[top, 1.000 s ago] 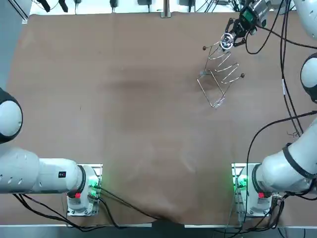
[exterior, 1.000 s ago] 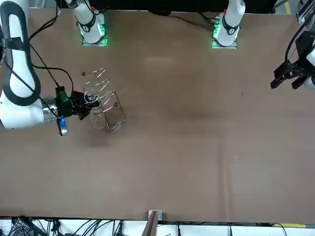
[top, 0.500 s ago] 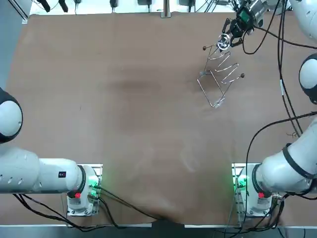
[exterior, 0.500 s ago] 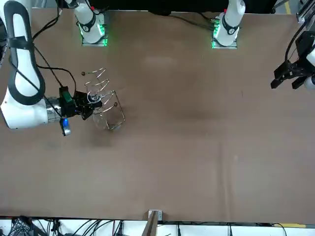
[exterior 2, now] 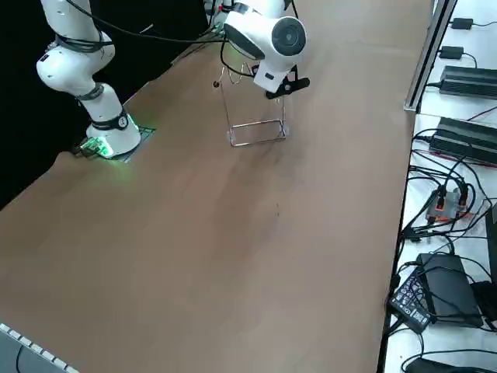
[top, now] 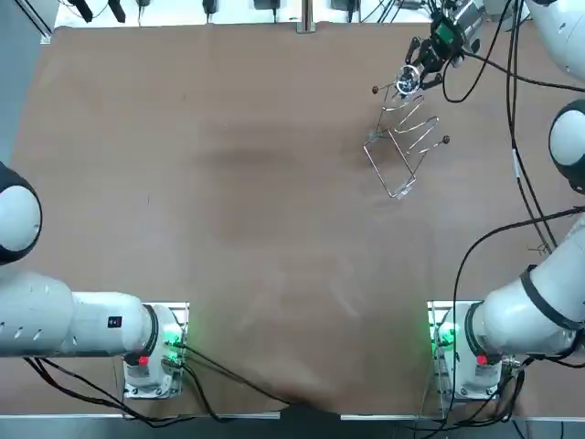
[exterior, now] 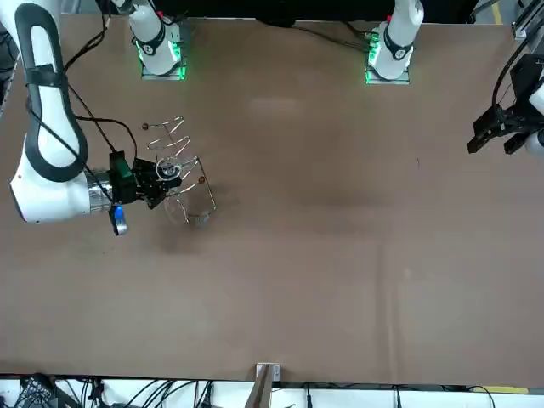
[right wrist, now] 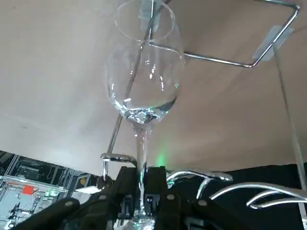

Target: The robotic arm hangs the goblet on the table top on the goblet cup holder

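Brown table (top: 228, 183), long edges running parallel to the line of the arm bases. Right arm (exterior: 47, 183) stretched out toward the far right corner of it, white links hanging over the right edge. Wire goblet holder (top: 402, 155) standing near the far edge, toward that same corner: rectangular base frame (exterior 2: 258, 140) flat on the table, wavy prongs (top: 413, 119) with ball tips raised above it. Right gripper (top: 416, 73) level with the prongs, on the side of the holder that faces the far edge, pointing in along them. Fingers (right wrist: 125, 187) clenched on the stem of a clear goblet (right wrist: 144, 91), close to its foot. Goblet upside down, bowl hanging toward the table and mouth seen against one wire of the base frame in the wrist view. Stem passing just beside a ball-tipped prong, other prongs curving off to one side of it. Cannot tell whether the foot already rests on the prongs or is borne by the grip alone.
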